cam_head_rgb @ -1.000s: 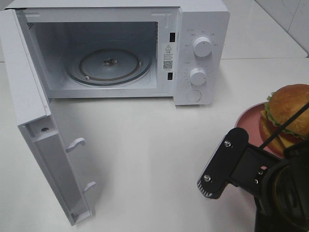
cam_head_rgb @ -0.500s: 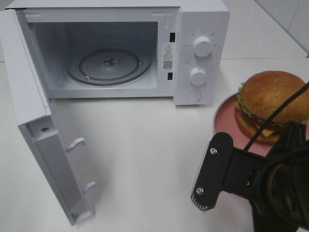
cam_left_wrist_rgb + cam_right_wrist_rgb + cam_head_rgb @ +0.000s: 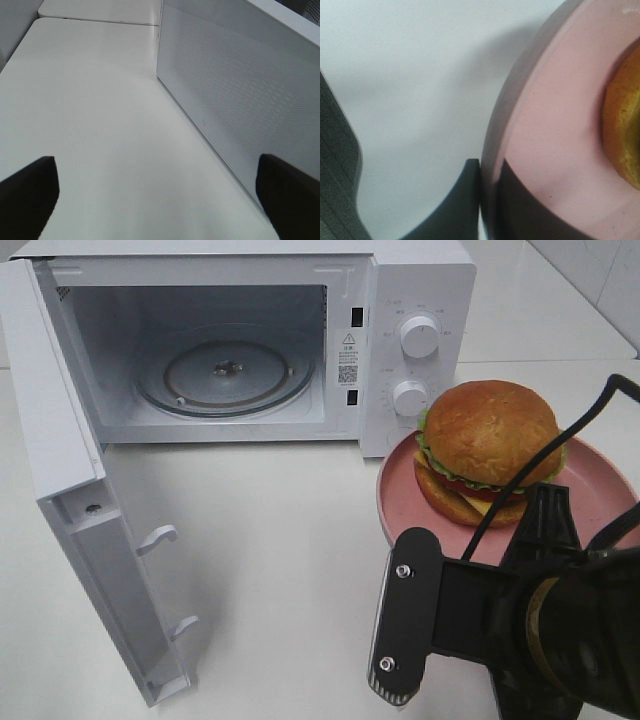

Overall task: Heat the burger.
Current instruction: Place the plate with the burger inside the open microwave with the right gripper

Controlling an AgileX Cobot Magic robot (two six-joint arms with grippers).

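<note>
The burger (image 3: 490, 445), with a golden-brown bun, green lettuce, tomato and cheese, sits on a round pink plate (image 3: 600, 502) in front of the microwave's control panel. My right gripper (image 3: 548, 515) is shut on the plate's near rim. The right wrist view shows its fingers (image 3: 465, 200) pinching the rim of the plate (image 3: 555, 125), with the burger's bun (image 3: 625, 135) at the edge. My left gripper (image 3: 160, 195) is open and empty over bare table; it is out of the exterior high view.
The white microwave (image 3: 420, 300) stands at the back with its door (image 3: 60, 440) swung wide open to the left and a glass turntable (image 3: 225, 375) inside. A white perforated microwave panel (image 3: 240, 100) stands beside my left gripper. The right arm's black bracket (image 3: 405, 630) is at the front.
My right gripper has carried the plate and burger leftward, from the right edge to just in front of the microwave's knobs. The microwave and its door have not moved.
</note>
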